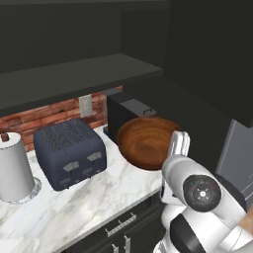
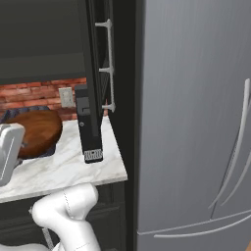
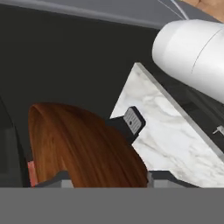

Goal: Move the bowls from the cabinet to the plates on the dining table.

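we see the gripper (image 3: 107, 181) clamped on a wooden bowl (image 1: 147, 142), holding it tilted above the marble counter (image 1: 74, 207), just right of the toaster (image 1: 69, 151), below the dark cabinet (image 1: 74, 74).

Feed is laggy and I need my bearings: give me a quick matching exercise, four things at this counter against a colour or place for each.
Things:
1. bowl
2. toaster
3. paper towel roll
4. fridge

Descriptions:
A. dark blue, standing on the marble counter
B. white, at the far left of the left base view
C. reddish-brown wood, tipped on its side in the gripper
D. grey steel, to the right of the counter

Pairs: 1-C, 2-A, 3-B, 4-D
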Tool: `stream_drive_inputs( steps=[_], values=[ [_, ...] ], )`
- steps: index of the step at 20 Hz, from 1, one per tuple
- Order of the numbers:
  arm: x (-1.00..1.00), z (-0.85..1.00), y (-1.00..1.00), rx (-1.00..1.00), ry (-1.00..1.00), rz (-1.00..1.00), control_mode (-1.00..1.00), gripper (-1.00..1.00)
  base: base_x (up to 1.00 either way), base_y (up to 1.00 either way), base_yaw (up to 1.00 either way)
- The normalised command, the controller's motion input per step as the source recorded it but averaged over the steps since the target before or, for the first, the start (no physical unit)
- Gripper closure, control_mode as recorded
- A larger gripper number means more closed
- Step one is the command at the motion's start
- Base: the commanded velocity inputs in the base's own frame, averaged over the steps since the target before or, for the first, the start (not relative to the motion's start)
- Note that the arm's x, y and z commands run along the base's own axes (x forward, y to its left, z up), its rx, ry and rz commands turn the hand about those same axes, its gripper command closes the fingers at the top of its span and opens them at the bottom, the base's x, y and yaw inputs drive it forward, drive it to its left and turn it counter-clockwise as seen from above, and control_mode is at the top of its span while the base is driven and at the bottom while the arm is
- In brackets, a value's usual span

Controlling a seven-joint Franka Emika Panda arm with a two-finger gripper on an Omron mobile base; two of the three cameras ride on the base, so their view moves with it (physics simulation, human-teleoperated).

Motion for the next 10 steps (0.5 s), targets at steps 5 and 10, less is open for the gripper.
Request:
stream_drive_inputs(
  steps=[5, 10],
  values=[
    [0.00, -0.71, -0.35, -0.06, 0.00, 0.00, -1.00, 1.00, 0.00, 0.00, 0.00],
    [-0.05, -0.53, -0.13, -0.03, -0.04, 0.00, -1.00, 1.00, 0.00, 0.00, 0.00]
  ],
)
